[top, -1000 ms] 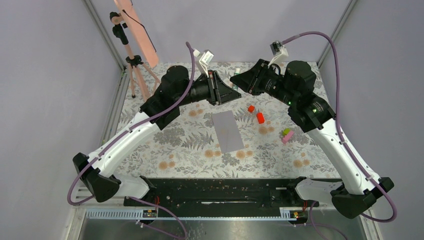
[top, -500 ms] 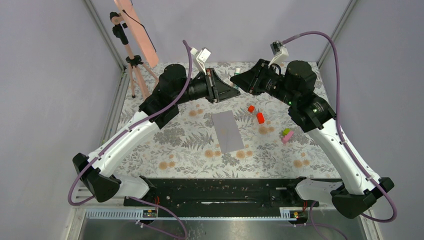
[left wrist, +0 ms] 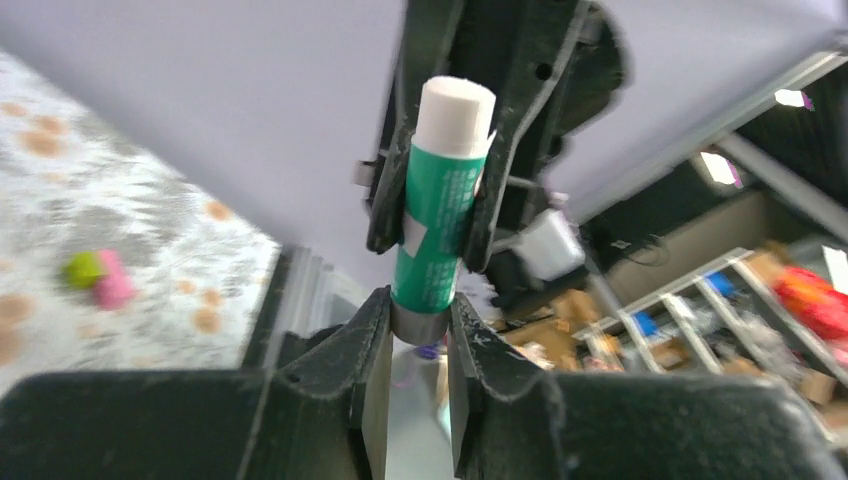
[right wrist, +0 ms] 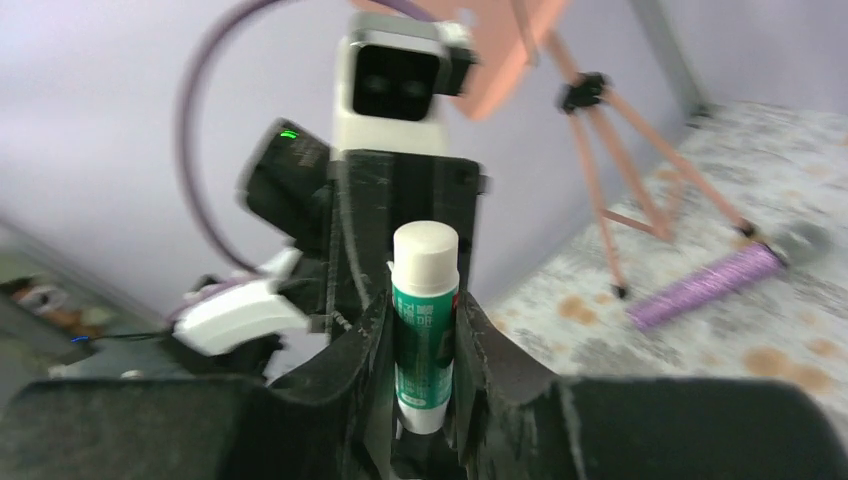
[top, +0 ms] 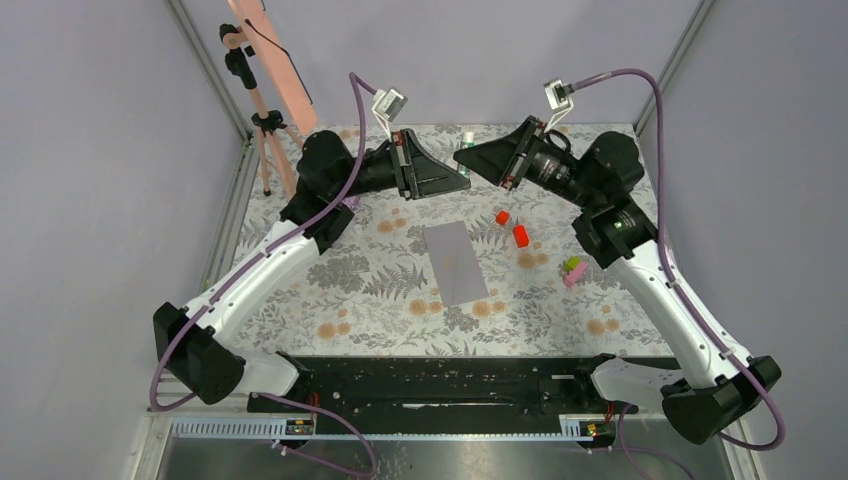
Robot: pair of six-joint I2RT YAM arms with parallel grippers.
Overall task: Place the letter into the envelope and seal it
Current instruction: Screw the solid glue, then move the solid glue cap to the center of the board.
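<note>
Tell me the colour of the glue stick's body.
The glue stick is green, white-topped; best in left wrist view.

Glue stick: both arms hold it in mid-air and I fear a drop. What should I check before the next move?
1. Right tool clamped on the glue stick's green body: ok.
2. Left tool closed on the stick's grey end: ok.
3. Envelope lying flat, nothing on it: ok.
4. Letter inside the envelope: cannot tell.
5. Flap open for gluing: cannot tell.
6. Red blocks apart from the envelope: ok.

Lilac walls (top: 100, 150), floral tabletop (top: 350, 290), pink tripod (top: 266, 122)
</note>
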